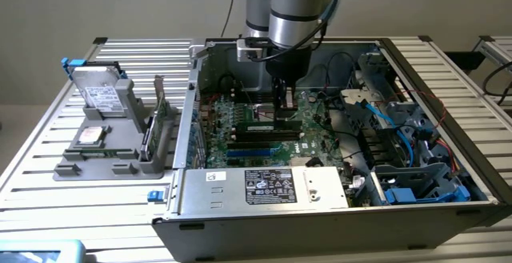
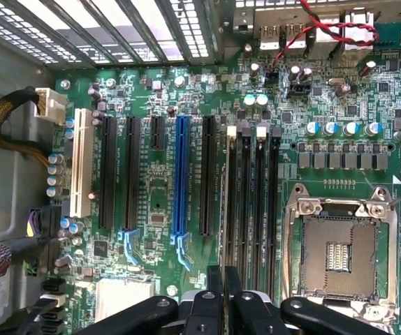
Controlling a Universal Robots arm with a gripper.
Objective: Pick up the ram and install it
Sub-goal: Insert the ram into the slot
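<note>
**Hand [image 1: 280, 114] [image 2: 225, 283] grips the ram [image 1: 277, 123] [image 2: 228, 202] at the memory slots**

The ram, a thin green stick, stands on edge along the memory slot nearest the long expansion slots [image 2: 155, 174], inside the open computer case [image 1: 320, 218]. Whether it is fully seated cannot be told. The hand is closed on the ram's upper edge, fingers pinched together. The processor socket [image 2: 340, 251] lies past the other memory slots. On the bench [image 1: 32, 179], at the exterior view's left, a gray holder [image 1: 96, 161] carries a hard drive [image 1: 100, 95].

The ram [image 2: 227, 202] — a thin green stick, seen edge-on — stands upright along a motherboard memory slot [image 2: 246, 209], pinched by the end effector [image 2: 223, 278].
</note>
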